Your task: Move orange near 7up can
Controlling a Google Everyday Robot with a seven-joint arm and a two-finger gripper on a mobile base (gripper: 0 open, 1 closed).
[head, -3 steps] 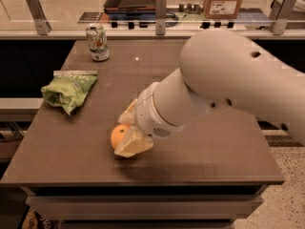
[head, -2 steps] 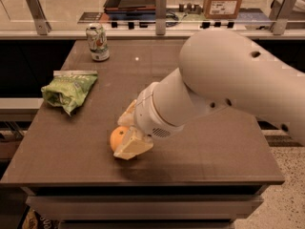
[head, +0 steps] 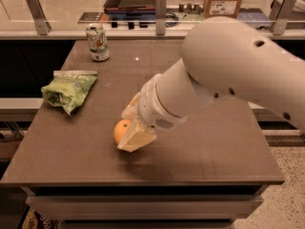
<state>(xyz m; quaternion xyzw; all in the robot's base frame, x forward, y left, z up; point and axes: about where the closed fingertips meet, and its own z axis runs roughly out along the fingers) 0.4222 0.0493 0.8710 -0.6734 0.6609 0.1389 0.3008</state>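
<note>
On the table [head: 214, 151], the gripper [head: 128, 128] touches a round, smooth orange [head: 120, 130]

The gripper [head: 126, 130], low over the near-left middle of the table [head: 205, 147], hides the right half of the orange [head: 119, 129]. The arm [head: 228, 66] runs off the right edge. The label on the far-left 7up can [head: 97, 42] is too blurred to read.

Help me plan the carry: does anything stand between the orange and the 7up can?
Nothing visible does. The orange sits at the gripper near the table's front. The 7up can stands at the far left corner, with bare tabletop between them. The green chip bag lies just left of that line.
</note>
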